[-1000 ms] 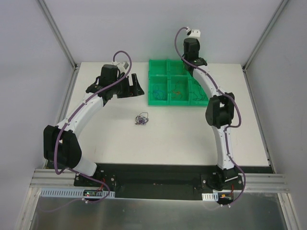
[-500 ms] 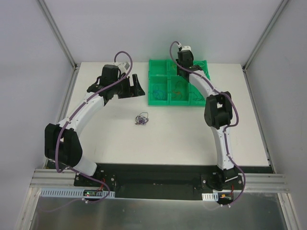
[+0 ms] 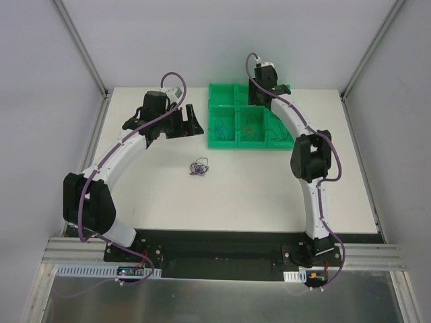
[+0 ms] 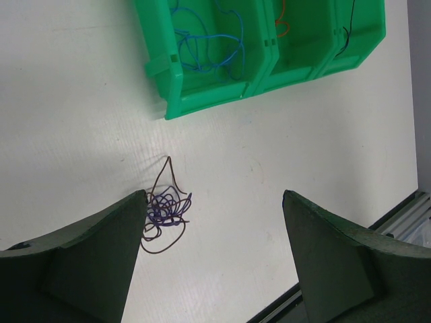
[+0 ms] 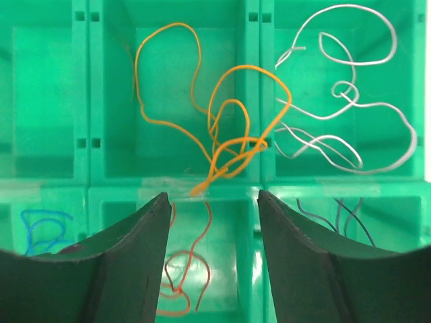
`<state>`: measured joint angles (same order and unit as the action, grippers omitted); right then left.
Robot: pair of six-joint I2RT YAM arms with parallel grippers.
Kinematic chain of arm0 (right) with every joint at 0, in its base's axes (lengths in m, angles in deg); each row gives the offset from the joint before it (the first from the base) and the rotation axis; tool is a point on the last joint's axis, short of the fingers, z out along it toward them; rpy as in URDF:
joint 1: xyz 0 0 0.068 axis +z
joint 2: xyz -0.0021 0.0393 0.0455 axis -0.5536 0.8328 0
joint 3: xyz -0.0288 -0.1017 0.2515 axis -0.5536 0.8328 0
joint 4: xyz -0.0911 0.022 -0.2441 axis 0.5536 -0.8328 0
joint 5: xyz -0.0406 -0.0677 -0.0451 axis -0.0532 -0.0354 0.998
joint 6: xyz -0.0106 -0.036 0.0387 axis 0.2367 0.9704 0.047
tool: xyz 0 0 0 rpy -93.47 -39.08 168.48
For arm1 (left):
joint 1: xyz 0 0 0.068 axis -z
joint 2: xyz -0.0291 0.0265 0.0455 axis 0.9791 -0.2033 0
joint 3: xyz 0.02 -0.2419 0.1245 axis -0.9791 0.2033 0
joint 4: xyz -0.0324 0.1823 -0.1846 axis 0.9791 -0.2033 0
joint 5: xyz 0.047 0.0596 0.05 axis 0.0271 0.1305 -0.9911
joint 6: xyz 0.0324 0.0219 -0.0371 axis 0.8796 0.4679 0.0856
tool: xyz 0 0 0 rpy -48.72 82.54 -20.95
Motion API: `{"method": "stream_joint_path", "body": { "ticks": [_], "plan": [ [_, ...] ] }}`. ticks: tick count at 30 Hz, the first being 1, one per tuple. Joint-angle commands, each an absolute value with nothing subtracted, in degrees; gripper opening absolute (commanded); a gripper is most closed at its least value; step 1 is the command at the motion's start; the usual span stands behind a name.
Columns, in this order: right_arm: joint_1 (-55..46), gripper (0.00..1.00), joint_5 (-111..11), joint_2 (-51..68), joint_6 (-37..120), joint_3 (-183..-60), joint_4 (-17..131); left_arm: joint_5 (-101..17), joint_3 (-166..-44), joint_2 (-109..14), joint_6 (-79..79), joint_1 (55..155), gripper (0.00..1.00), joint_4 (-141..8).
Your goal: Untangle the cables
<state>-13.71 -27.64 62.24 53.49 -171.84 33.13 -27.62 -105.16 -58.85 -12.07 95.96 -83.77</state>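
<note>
The right arm is sitting slightly further right over the green tray than half a second ago, while the left arm is keeping its earlier pose. From above, the right end effector is hanging over the tray's back compartments, and its fingers are too small to read there. The right wrist camera is showing them spread wide with nothing between, above an orange cable curling in the middle compartment. That view is also revealing a pale grey cable, a blue cable, a red-orange cable and dark strands, each in its own compartment. The left end effector is hovering open and empty. Its wrist camera is resolving the knot of cables as purple and brown loops lying on the bench, apart from the tray.
</note>
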Motion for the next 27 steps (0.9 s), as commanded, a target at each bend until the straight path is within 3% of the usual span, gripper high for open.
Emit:
{"method": "stream_joint_path", "body": {
  "ticks": [1,5,12,18,27],
  "plan": [
    [-12.26,0.6,-28.03,49.01,52.69,-169.6,27.45,-26.28,-105.27,-57.39,-13.02,96.55,0.81,-82.26],
    [-9.36,0.64,-29.95,38.29,50.94,-154.59,29.54,-25.67,-105.18,-57.39,-13.28,96.55,0.81,-82.08],
    [-0.06,0.67,-47.61,24.91,40.31,-124.08,46.67,-25.23,-105.01,-56.86,-13.9,96.55,0.81,-81.73],
    [11.03,0.71,-48.51,26.13,37.66,-117.81,53.9,-22.15,-104.13,-56.77,-16.71,96.29,0.8,-79.98],
    [14.47,0.69,-49.39,32.19,36.43,-118.41,60.59,-26.45,-102.63,-53.08,-18.12,94.27,0.78,-79.71]
  ]
}}
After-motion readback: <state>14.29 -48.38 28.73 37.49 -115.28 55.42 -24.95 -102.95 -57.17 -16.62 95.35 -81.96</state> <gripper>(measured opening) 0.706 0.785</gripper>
